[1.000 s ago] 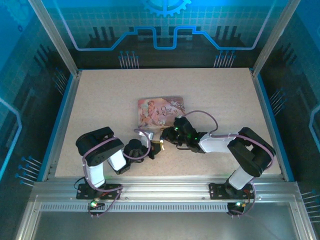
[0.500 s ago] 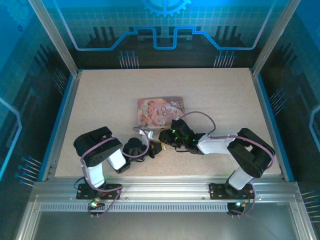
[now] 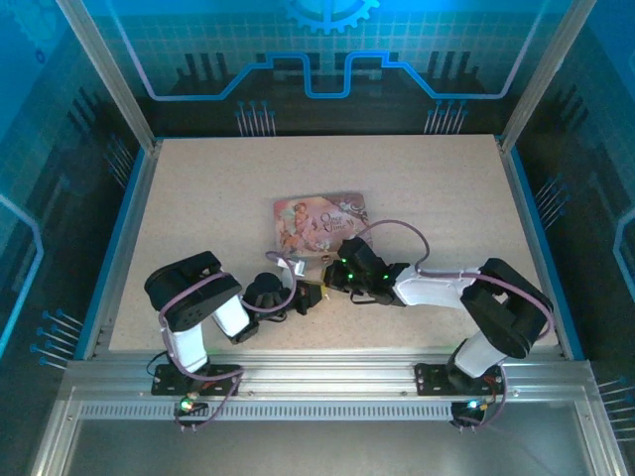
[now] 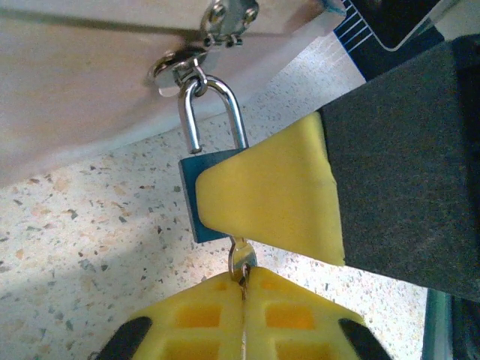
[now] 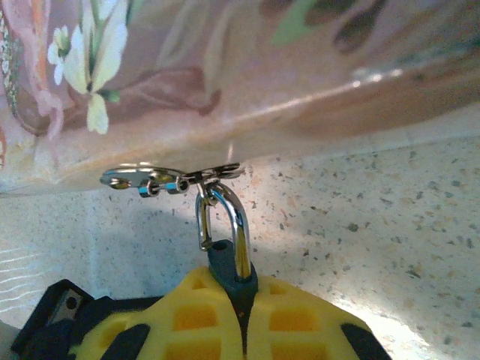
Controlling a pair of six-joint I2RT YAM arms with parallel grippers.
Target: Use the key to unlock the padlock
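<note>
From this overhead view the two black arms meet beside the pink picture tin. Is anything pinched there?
Observer: Yes. The left gripper is shut on a thin grey metal key that reaches the underside of a small blue-bodied padlock.
Operator: And the other arm?
Observer: The right gripper is clamped on that padlock's body.
Operator: Is it unlocked?
Observer: Seemingly so; only one leg of its silvery shackle meets the body, hooked through the tin's metal ring.
</note>
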